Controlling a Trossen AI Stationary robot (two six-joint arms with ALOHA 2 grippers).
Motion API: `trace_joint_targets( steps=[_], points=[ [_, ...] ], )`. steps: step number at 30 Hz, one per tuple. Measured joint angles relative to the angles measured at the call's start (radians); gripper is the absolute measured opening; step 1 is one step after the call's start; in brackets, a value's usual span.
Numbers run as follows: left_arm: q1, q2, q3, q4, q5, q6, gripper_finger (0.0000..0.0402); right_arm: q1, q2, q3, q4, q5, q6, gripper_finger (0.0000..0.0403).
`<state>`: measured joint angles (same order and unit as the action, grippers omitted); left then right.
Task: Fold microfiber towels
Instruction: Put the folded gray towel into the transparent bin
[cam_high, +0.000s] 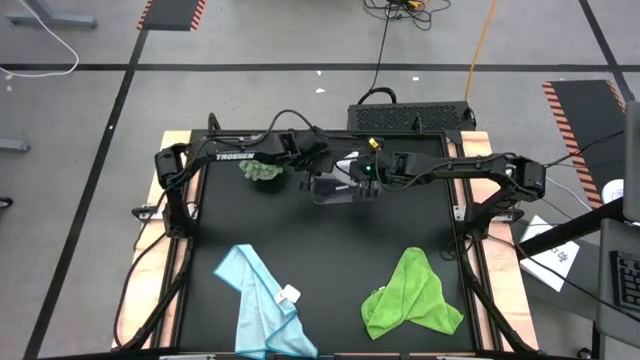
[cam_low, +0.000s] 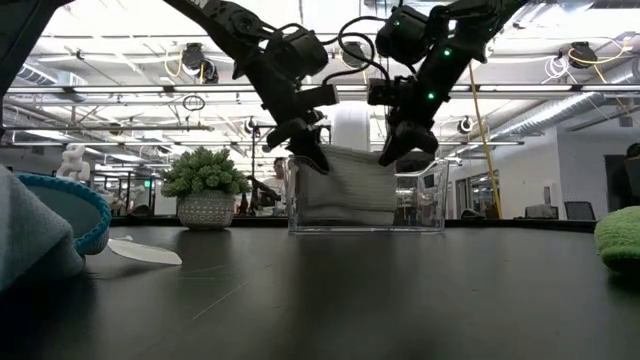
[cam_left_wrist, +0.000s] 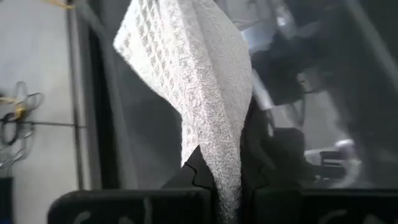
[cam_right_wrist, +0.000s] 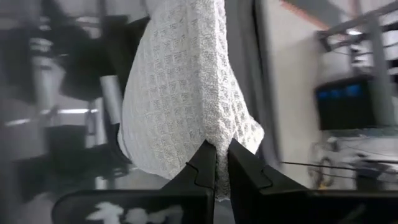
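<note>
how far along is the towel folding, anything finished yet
None is put away yet. The left gripper and right gripper both pinch the white towel, which hangs doubled over the clear bin. The blue towel and green towel lie crumpled, untouched, at the table's near side.

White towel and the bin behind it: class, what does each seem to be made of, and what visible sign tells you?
White towel: soft woven cloth, probably microfiber, matte; its raised waffle grid shows, and it hangs limp. Bin: seemingly hard clear plastic, glossy; the room shows through its straight walls.
</note>
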<state>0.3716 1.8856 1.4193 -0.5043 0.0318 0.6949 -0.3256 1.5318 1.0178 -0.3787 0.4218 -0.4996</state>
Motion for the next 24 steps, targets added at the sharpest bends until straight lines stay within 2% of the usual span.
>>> trace_joint_targets(
  steps=[3,5,8,14,24],
  points=[
    [-0.023,0.002,-0.002,-0.033,0.025,0.0,0.003,0.0,0.0,-0.017,-0.022,-0.106,0.052,0.0016],
    [-0.037,0.002,-0.002,-0.053,0.053,0.01,0.005,0.0,0.0,-0.021,-0.042,-0.13,0.089,0.0032],
    [-0.057,0.0,-0.003,-0.114,0.084,0.04,0.0072,-0.003,-0.002,-0.024,-0.098,-0.112,0.121,0.0059],
    [-0.075,-0.001,-0.004,-0.13,0.092,0.032,0.0079,-0.011,-0.003,-0.022,-0.116,-0.105,0.144,0.0096],
    [-0.068,-0.006,-0.004,-0.09,0.098,-0.014,0.0082,-0.011,-0.003,-0.024,-0.064,-0.127,0.123,0.0106]
  ],
)
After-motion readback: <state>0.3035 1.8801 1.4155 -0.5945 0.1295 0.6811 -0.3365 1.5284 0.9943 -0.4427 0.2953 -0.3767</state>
